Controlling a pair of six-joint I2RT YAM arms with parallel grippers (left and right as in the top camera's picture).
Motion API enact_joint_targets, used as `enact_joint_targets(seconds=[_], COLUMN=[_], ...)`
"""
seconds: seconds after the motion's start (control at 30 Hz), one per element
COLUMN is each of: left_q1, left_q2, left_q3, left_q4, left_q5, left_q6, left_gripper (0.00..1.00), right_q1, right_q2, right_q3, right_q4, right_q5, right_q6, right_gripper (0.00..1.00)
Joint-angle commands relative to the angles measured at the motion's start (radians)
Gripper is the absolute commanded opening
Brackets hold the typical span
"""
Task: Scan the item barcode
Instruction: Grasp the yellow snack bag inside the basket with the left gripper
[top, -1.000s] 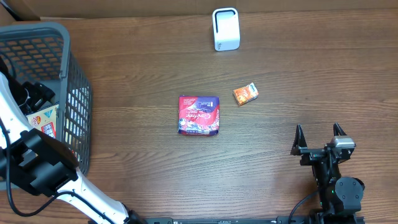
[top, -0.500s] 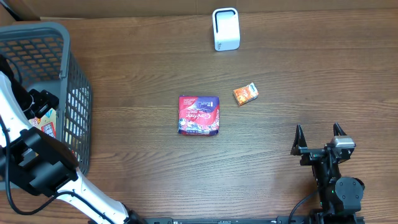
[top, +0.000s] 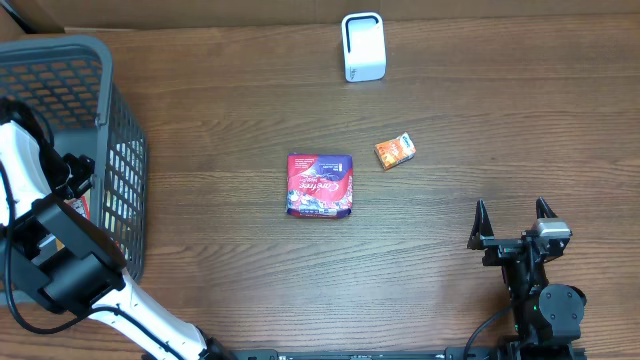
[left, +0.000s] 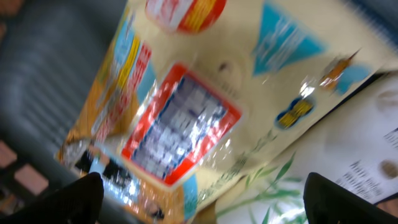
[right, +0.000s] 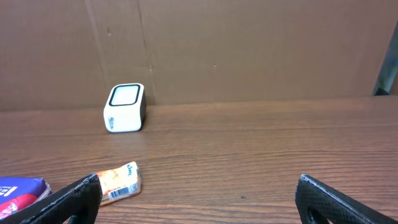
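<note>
Overhead view: left gripper (top: 72, 178) sits inside the grey basket (top: 120, 150); right gripper (top: 511, 215) stands open near the table's front. The red pouch (top: 320, 185), orange packet (top: 395, 151) and scanner (top: 363, 46) lie apart. Left wrist: open jaws frame a cream snack packet (left: 186, 106). Right wrist: jaws wide, scanner ahead.

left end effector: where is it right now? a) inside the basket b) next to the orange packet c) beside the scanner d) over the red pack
a: the left end effector is down inside the grey basket, close above a packet lying there.
</note>
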Motion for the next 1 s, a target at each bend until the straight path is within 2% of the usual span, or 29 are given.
enact_joint_targets(seconds=[0.0, 0.1, 0.17, 0.37, 0.5, 0.57, 0.7, 0.83, 0.97], left_q1=[0.0, 0.001, 0.001, 0.001, 0.001, 0.001, 0.003, 0.003, 0.003], left_q2=[0.007, 0.007, 0.007, 0.007, 0.007, 0.007, 0.007, 0.007, 0.006], left_q3=[-0.01, -0.02, -0.036, -0.134, -0.206, -0.221, -0.22, -0.22, -0.193], left_q4=[0.039, 0.074, 0.096, 0.193, 0.259, 0.271, 0.26, 0.24, 0.208], left_q5=[-0.013, -0.01, 0.012, 0.028, 0.029, 0.027, 0.023, 0.012, 0.011], left_q6=[0.042, 0.041, 0.042, 0.046, 0.054, 0.097, 0.124, 0.124, 0.122], left_gripper=[0.9, 0.72, 0.66, 0.71, 0.72, 0.7, 0.43, 0.04, 0.04], right_q1=[0.003, 0.003, 0.003, 0.003, 0.003, 0.003, 0.003, 0.003, 0.003], right_q2=[-0.01, -0.01, -0.01, -0.01, -0.01, -0.01, -0.01, -0.01, -0.01], right_q3=[-0.01, -0.01, -0.01, -0.01, -0.01, -0.01, -0.01, -0.01, -0.01], right_q4=[0.006, 0.006, 0.006, 0.006, 0.006, 0.006, 0.006, 0.006, 0.006], right_q5=[0.009, 0.009, 0.009, 0.009, 0.009, 0.009, 0.009, 0.009, 0.009], right_q6=[-0.004, -0.004, -0.004, -0.004, -0.004, -0.004, -0.004, -0.004, -0.004], right_gripper=[1.0, 1.0, 1.0, 1.0, 1.0, 1.0, 1.0, 1.0, 1.0])
